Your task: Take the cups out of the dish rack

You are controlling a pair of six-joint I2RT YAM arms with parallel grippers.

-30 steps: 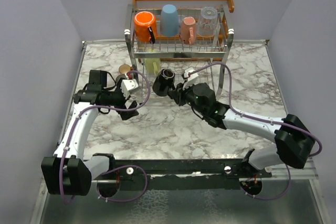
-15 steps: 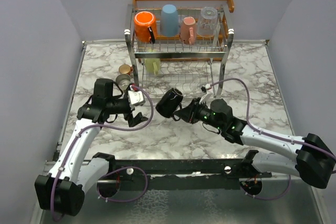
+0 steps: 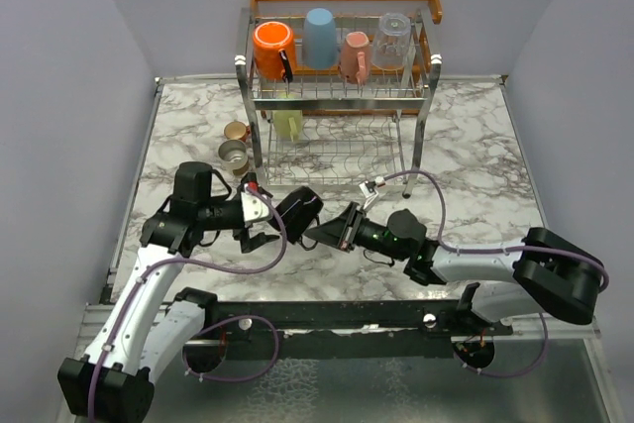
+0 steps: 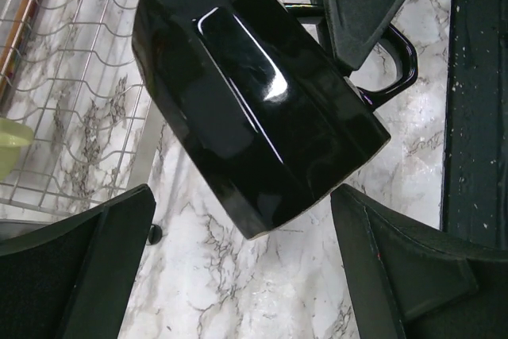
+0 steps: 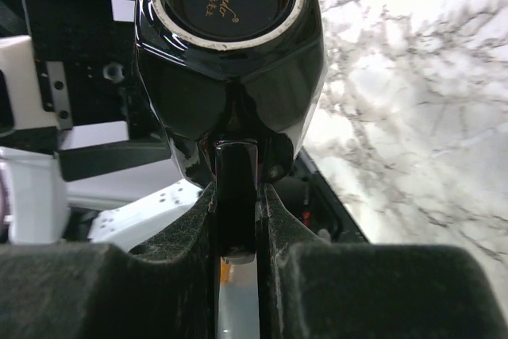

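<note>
Standing on the marble-patterned table just left of the dish rack, a chrome wire frame with orange-brown wooden rails, are a small tan cup and a greyish cup. On the rack's upper tier, from left to right, sit a bright orange mug, a light blue tumbler, a pink mug and a clear glass; a pale yellow cup rests on the lower tier at the left. In front of the rack, off its wires and above the table, the left gripper is spread wide, its dark fingers on either side of the black mug without touching it. That mug is glossy, with flat faceted sides and a loop handle; its round base shows an unglazed pale ring and gold script. To its right the right gripper is clenched on the handle, the textured pads pressing it from both sides.
</note>
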